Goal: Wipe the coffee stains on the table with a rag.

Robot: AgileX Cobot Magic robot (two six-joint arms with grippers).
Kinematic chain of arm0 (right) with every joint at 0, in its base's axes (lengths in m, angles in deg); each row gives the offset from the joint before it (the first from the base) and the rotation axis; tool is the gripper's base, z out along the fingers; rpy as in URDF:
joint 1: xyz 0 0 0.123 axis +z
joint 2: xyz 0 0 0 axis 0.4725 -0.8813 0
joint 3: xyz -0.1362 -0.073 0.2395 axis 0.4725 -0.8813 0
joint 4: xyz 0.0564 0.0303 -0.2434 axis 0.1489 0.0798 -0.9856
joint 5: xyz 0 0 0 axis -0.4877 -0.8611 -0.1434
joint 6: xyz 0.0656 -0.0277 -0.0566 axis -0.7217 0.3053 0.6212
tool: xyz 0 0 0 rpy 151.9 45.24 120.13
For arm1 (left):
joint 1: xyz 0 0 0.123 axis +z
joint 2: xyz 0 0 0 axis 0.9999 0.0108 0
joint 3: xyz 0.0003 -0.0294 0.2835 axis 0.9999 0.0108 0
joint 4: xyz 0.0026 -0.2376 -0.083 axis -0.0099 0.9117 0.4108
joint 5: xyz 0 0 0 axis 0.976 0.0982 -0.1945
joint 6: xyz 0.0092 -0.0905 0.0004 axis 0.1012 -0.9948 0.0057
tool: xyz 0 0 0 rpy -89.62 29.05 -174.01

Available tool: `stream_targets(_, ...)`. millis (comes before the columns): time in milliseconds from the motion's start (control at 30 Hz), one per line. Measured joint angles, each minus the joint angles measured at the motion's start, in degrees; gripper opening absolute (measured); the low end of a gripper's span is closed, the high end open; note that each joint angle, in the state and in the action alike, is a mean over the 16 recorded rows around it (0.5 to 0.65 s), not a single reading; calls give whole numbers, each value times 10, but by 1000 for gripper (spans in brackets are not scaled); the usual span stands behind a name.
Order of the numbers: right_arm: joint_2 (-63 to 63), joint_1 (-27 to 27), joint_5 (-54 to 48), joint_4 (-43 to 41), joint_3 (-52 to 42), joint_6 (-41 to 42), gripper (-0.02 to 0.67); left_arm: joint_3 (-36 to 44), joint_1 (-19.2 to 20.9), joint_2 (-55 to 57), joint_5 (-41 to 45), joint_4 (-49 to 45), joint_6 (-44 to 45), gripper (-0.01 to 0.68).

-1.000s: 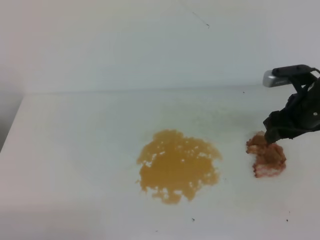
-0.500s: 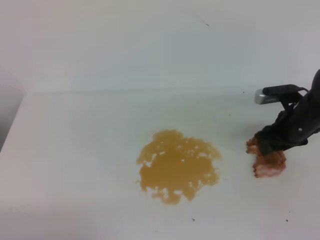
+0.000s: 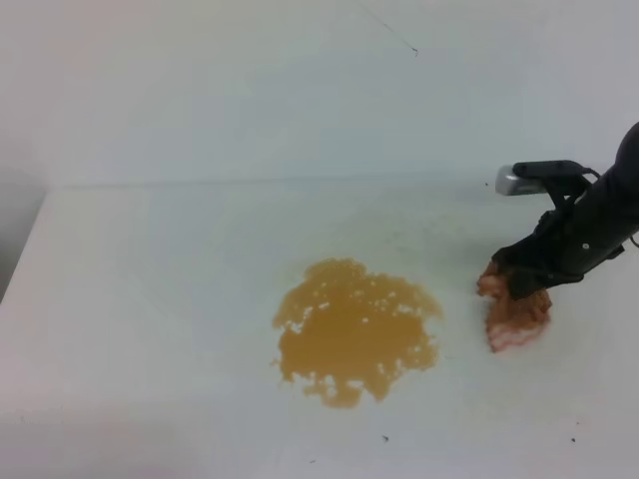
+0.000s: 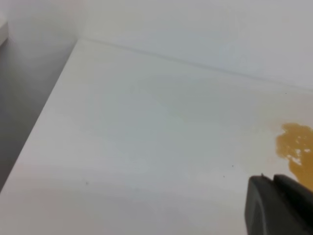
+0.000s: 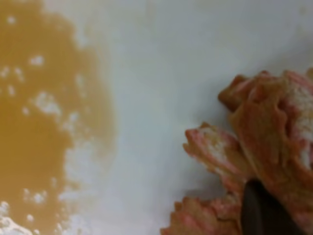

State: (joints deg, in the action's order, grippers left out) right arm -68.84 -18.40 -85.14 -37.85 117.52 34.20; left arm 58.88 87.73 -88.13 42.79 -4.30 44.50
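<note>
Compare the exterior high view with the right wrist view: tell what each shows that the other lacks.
Only the exterior high view shows the right gripper and its black arm, clamped on the reddish-brown lumpy rag, and the whole amber ragged coffee stain. Only the right wrist view shows the rag's pinkish-white folds close up. Both show rag, stain and bare white table between them.

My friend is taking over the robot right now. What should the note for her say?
Right gripper: shut on the rag, right of the stain.
Left gripper: only its dark tip shows in its wrist view, over bare table; open or shut is unclear.
Done: rag grabbed.
Left: the stain is unwiped; drag the rag left across it.
</note>
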Motion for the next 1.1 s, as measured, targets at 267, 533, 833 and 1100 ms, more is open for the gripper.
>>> stream_targets(267,0,53,25,-48,32,-34,48,0,0,0,0,0,0,-3)
stream_targets(533,-21,105,50,-144,44,-116,48,0,0,0,0,0,0,-3)
stream_targets(833,-51,129,40,-186,49,-143,48,0,0,0,0,0,0,-3)
stream_targets(1100,-58,171,42,-178,51,-128,45,0,0,0,0,0,0,-3)
